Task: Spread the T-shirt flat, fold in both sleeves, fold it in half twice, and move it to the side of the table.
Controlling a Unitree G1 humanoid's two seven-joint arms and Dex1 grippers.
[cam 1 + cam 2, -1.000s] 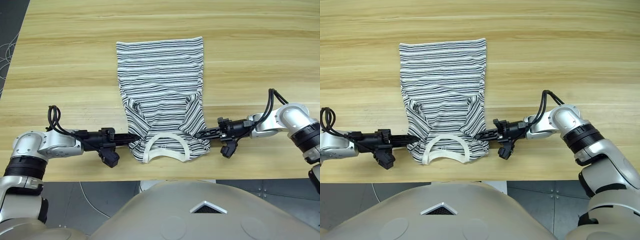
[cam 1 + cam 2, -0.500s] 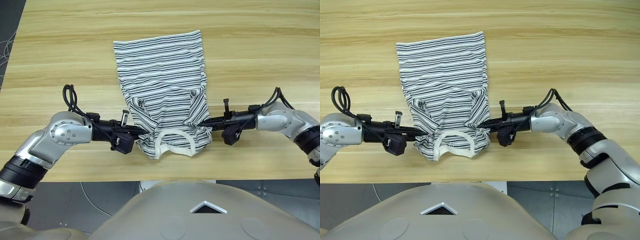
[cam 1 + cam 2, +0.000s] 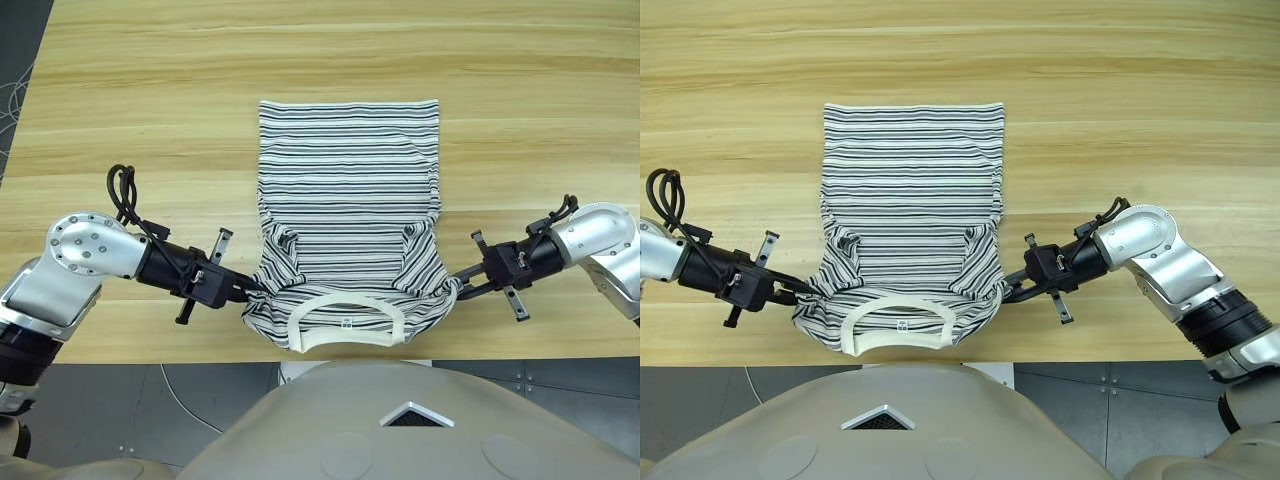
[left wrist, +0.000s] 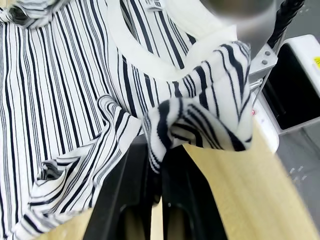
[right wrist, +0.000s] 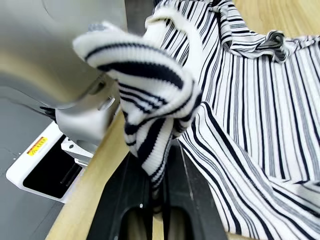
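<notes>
Holding 1 T-shirt (image 3: 348, 190), sleeves in, we clamp left tool (image 3: 246, 290) and right tool (image 3: 460, 288) on its shoulders; 1st half-fold, we judge: lift evenly, carry collar to hem.

T-shirt (image 3: 348, 200) lies mid-desk, collar at near edge, hem toward far side; striped cloth covers central strip of desk (image 3: 120, 100). Bare wood left of shirt, right of shirt and beyond hem gives open passage on those three sides. Left end effector (image 3: 252, 291) clamped on near-left shoulder corner, right end effector (image 3: 458, 288) clamped on near-right one. Both arms lie low along near edge, barring that strip either side of collar. Bunched cloth drapes over each end effector's fingertips.
</notes>
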